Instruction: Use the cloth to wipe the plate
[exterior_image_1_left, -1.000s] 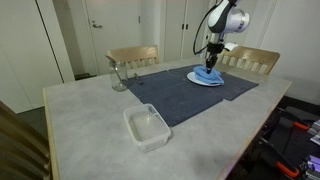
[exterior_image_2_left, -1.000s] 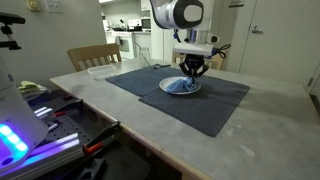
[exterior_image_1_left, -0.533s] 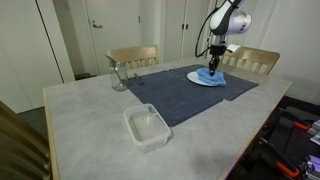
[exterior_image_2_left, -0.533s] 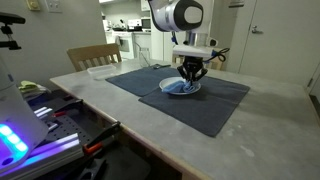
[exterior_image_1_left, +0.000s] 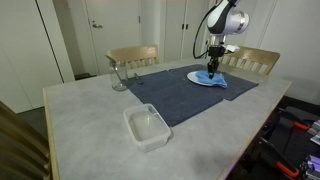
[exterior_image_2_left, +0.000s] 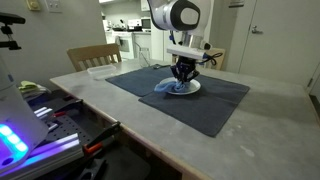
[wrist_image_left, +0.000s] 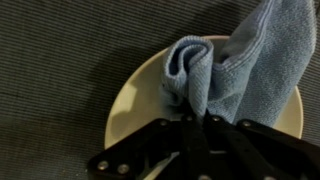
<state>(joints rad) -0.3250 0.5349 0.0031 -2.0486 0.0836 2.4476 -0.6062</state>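
the wiping looks to be under way, not finished: in the wrist view the gripper (wrist_image_left: 197, 115) has its fingers drawn close together, pinching a bunched fold of the blue cloth (wrist_image_left: 238, 55) and pressing it onto the plate (wrist_image_left: 135, 95). the plate lies on the dark mat (exterior_image_1_left: 170, 97), which runs back to the far edge of the worktop (exterior_image_1_left: 90, 110), and the plate sits toward the mat's far end, well apart from the clear tub (exterior_image_1_left: 146, 127) by the near edge. the cloth is on the plate, with a loose tail that seems to trail over the rim onto the mat in both exterior views. as a judgement, the bare cream part of the plate has either been passed over or was never dirty, and the covered part is where the work is now; more strokes and lifting the cloth off look like what is left. much is hard to make out. the cloth hides about half of the plate in the wrist view, and the gripper's body cuts off the lower rim. no stain or crumb can be told on the bare part. in both exterior views the plate is too small to show how firmly the cloth bears on it.
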